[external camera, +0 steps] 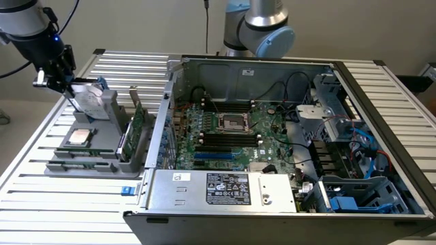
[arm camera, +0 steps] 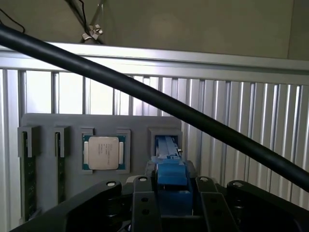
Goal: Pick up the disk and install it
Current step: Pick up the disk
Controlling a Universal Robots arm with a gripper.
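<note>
The disk (external camera: 89, 101), silver-grey with a white label and a blue carrier frame, stands tilted over the back slot of the grey holder (external camera: 81, 164) at the exterior view's left. My gripper (external camera: 67, 86) comes down onto its upper edge and is shut on it. In the wrist view the disk's blue carrier (arm camera: 170, 170) sits between my two dark fingers (arm camera: 143, 203), with my gripper (arm camera: 171, 191) closed around it above the holder's slot (arm camera: 165, 140).
The holder also carries a square silver processor chip (external camera: 80, 136) (arm camera: 102, 152) and upright green cards (external camera: 136, 127). The open computer case (external camera: 272, 138) lies on the slatted table (external camera: 61, 214), with blue drive bays (external camera: 361, 196) at the exterior view's right. A black cable (arm camera: 159, 104) crosses the wrist view.
</note>
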